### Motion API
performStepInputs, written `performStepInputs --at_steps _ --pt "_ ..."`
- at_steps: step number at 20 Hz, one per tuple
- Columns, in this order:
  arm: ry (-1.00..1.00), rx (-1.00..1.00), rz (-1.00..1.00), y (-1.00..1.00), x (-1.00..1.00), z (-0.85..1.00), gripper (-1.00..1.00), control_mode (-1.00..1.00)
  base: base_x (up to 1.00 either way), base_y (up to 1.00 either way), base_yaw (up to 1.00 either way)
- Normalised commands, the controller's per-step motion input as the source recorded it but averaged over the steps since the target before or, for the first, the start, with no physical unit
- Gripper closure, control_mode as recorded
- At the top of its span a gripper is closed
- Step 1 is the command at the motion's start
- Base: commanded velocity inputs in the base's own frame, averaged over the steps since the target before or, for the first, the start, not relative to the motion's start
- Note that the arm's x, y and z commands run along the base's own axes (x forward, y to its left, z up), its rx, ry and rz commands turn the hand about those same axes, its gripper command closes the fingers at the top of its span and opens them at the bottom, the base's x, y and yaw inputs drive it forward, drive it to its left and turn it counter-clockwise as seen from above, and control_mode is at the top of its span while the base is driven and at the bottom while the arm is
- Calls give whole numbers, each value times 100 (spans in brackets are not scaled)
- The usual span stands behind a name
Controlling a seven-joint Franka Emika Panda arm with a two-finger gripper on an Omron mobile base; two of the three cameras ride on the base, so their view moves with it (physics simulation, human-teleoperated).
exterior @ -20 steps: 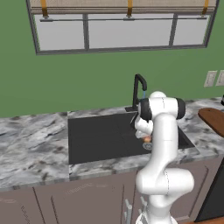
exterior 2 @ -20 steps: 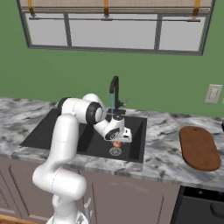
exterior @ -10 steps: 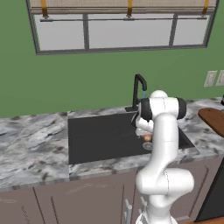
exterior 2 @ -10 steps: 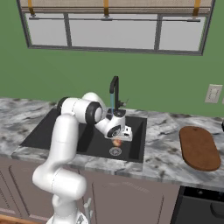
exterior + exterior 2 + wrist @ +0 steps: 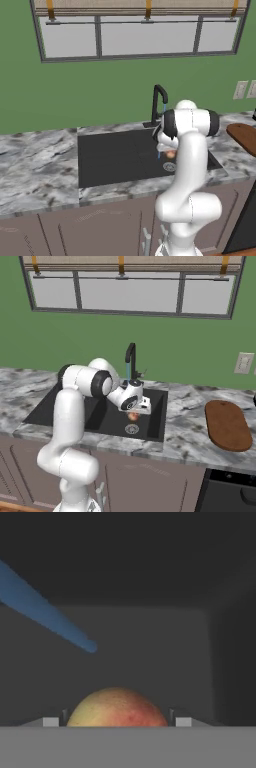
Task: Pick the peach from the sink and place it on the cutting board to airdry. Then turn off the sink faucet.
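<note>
The peach (image 5: 116, 708), orange-red with a yellowish side, sits between my two fingertips (image 5: 50, 721) in the hand view. My gripper (image 5: 134, 412) is shut on it and holds it a little above the floor of the black sink (image 5: 60, 406), just over the grey drain (image 5: 131, 429). From the left base view the peach (image 5: 170, 154) peeks out under the hand, at the sink's right end. The black faucet (image 5: 130, 358) stands right behind the hand, and a blue stream of water (image 5: 45, 614) runs from it. The reddish-brown cutting board (image 5: 227, 425) lies on the counter to the right.
Grey-white marble counter (image 5: 35, 165) surrounds the sink. A green wall with a window rises behind it. Wall sockets (image 5: 244, 362) sit at the right. A dark appliance front (image 5: 235, 491) shows at the lower right, below the board.
The hand with the peach has risen slightly over the drain. Otherwise little has moved.
</note>
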Motion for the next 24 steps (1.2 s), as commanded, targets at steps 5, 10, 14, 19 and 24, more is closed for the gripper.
performStepInputs --at_steps 5,10,14,19,24 --pt "-1 0 0 0 -23 45 100 -100 0 0 0" --pt "0 0 0 -2 -27 54 100 -100 0 0 0" --pt "0 0 0 -4 -20 63 100 -100 0 0 0" --pt "0 -2 0 0 -15 72 100 -100 0 0 0" --pt "0 0 0 -5 -28 63 100 -100 0 0 0"
